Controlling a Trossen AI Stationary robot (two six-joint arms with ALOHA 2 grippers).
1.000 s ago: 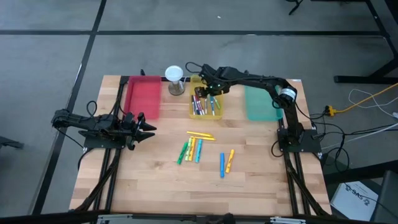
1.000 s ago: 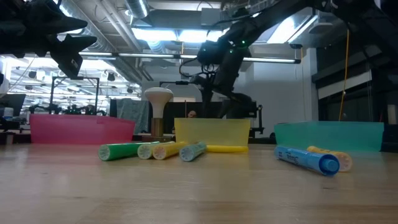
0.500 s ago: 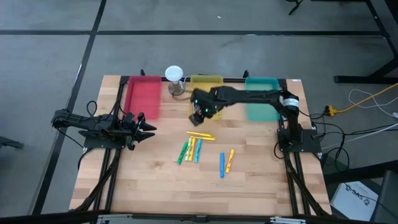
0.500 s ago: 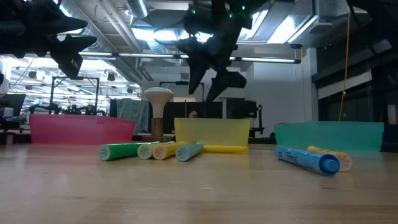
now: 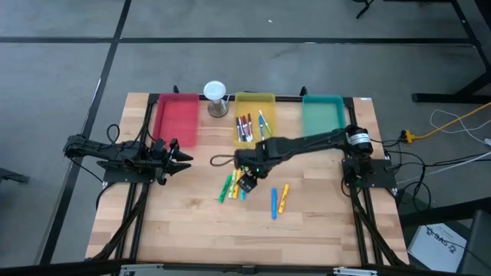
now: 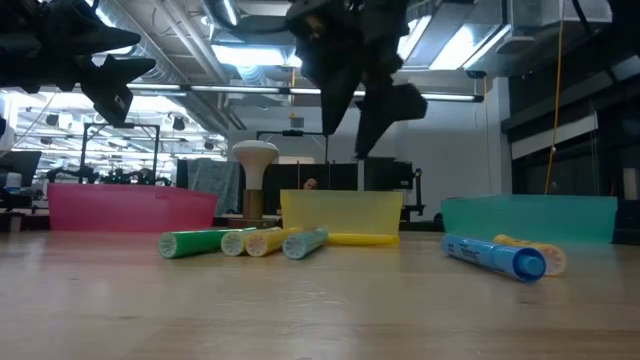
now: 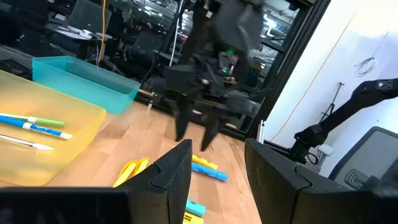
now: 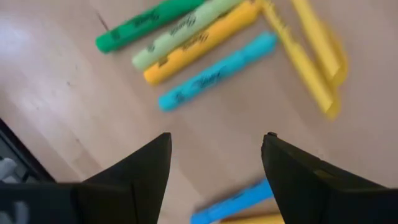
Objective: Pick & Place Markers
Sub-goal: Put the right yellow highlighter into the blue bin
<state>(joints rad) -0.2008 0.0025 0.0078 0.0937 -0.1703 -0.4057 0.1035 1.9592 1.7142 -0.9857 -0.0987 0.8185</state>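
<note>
Several markers lie loose on the table: a row of green (image 8: 148,23), light green, orange (image 8: 199,47) and blue (image 8: 216,63), two yellow ones (image 8: 314,59) beside it, and a blue and orange pair (image 5: 278,199) nearer the front. More markers lie in the yellow tray (image 5: 265,98). My right gripper (image 5: 244,170) hangs open above the row, pointing steeply down, nothing between its fingers (image 8: 149,163). In the low view the right gripper (image 6: 352,135) stands well above the table. My left gripper (image 5: 180,157) waits open at the table's left side.
A red tray (image 5: 176,119) stands at the back left and a teal tray (image 5: 322,121) at the back right. A white-topped hourglass-like object (image 5: 215,98) stands between the red and yellow trays. Bare wood lies along the table's near edge.
My right gripper has swung from above the yellow tray toward the table's near edge, and now hangs over the loose row of markers. It has rolled about its own axis on the way. The markers on the table have stayed where they were.
</note>
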